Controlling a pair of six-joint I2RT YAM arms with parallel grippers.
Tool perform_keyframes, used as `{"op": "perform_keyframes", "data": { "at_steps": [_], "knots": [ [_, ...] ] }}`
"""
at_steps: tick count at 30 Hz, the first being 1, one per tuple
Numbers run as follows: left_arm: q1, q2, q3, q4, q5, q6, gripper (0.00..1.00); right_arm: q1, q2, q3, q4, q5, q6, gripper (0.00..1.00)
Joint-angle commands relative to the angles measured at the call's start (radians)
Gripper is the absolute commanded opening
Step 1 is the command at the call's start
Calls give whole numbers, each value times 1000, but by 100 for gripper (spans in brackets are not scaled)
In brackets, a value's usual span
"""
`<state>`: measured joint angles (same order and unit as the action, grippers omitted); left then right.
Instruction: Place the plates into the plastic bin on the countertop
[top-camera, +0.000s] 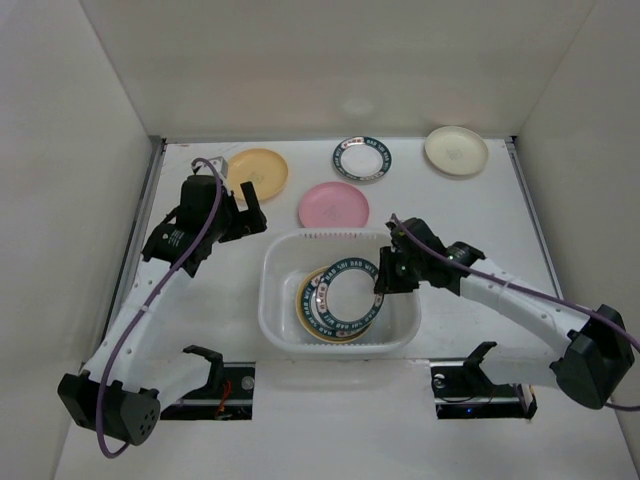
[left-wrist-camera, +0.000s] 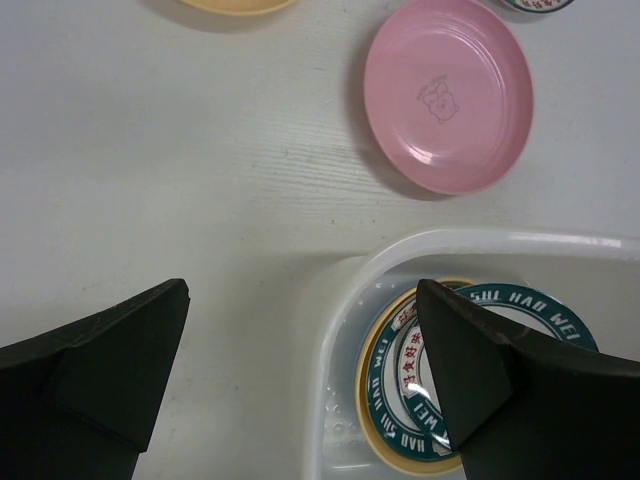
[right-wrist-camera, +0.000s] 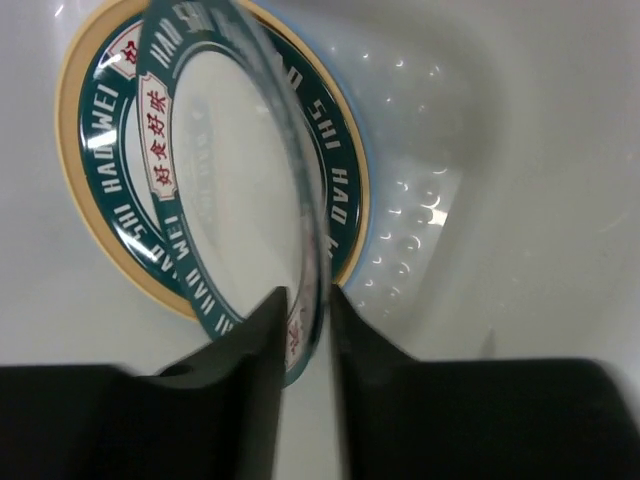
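The step in hand is judged to be the setting-down of one plate. A green-rimmed plate (top-camera: 350, 297) is carried tilted inside the plastic bin (top-camera: 282, 262), over a stack (top-camera: 305, 312) of plates already lying on its dotted floor, and its rim is straddled by the fingers of the right gripper (right-wrist-camera: 308, 300). A thin gap is seen on one side of that rim in the right wrist view, so it cannot be told whether the plate is clamped or just let go. The next move is judged to call for the plate to be let down flat onto the stack, the fingers to be spread fully, and the arm to be lifted straight up so that the rim is not dragged along. The left gripper (left-wrist-camera: 302, 290) is held wide apart and empty above the countertop (top-camera: 470, 220), just beside the bin's left corner. Four plates are left outside. A pink plate (top-camera: 333, 205) lies just behind the bin, a yellow-orange plate (top-camera: 258, 172) lies near the left gripper, and a second green-rimmed plate (top-camera: 362, 157) and a cream plate (top-camera: 456, 150) lie further back. Nothing is seen between the left gripper and the pink or yellow-orange plate. The flat rims on the bare surface are judged hard to get a finger under.
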<state>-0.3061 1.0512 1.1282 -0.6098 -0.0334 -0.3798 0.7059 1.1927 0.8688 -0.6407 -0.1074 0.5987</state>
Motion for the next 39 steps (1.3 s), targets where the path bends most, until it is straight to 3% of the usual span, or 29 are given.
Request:
{"op": "perform_keyframes", "data": {
  "at_steps": [1,4,10,13,16,23,27,33,39],
  "knots": [
    [6,-25,-13,12,-2,-10,100,34,22,74,3,66,-46,34],
    [9,-26,-18,12,-2,-10,100,50,30,125,-48,118,-66,50],
    [8,-11,-22,22,-2,-10,100,77,-7,361,-162,164,-105,73],
    [9,0,-16,27,-2,-10,100,47,-21,436,-154,153,-123,78],
    [11,3,-16,36,3,-10,100,-74,-19,458,-113,141,-134,82],
    [14,6,-15,42,12,-11,100,-533,115,400,143,26,38,80],
    [20,-5,-19,44,13,-18,100,-705,284,407,284,-34,177,79],
    [23,-28,-22,47,13,-44,100,-829,556,495,450,-75,367,76],
    [38,-36,-19,47,13,-51,100,-869,780,608,516,-94,533,72]
  ]
}}
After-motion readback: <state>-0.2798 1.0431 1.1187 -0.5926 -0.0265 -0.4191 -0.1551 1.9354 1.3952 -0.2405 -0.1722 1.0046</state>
